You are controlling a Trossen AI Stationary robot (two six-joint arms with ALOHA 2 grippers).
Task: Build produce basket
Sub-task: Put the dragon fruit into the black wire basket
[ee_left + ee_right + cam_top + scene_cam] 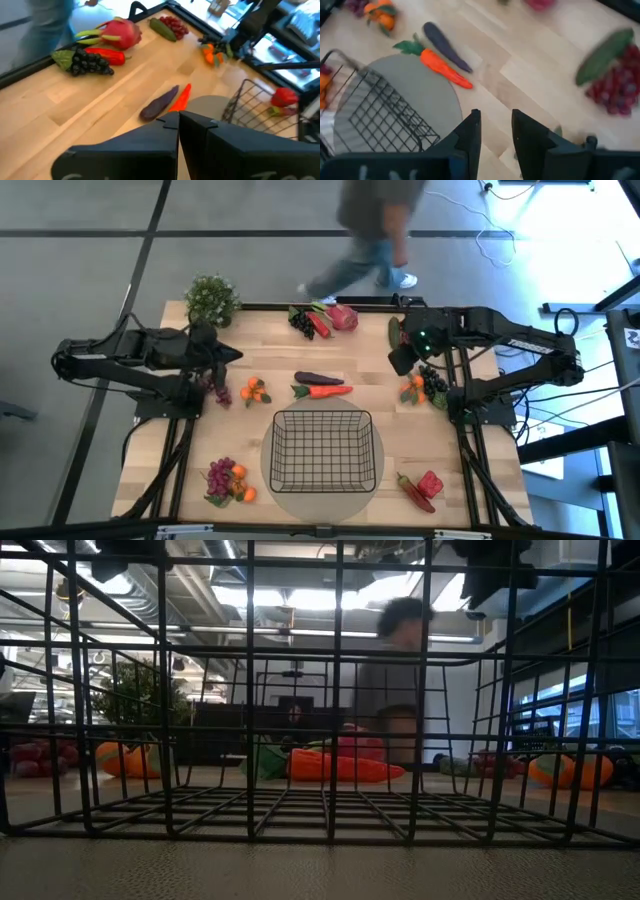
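The black wire basket stands on a round grey mat at the table's near middle, with nothing in it. Produce lies around it: a carrot and a dark eggplant just beyond it, oranges to the left, a cucumber and red grapes at the far right. My left gripper hovers shut above the table's left side, holding nothing. My right gripper hangs open over bare wood at the right, right of the carrot, nothing between its fingers.
A potted plant stands at the far left corner. Black grapes, a red pepper and a dragon fruit lie at the far edge. Grapes with oranges lie near left, red peppers near right. A person walks past beyond the far edge.
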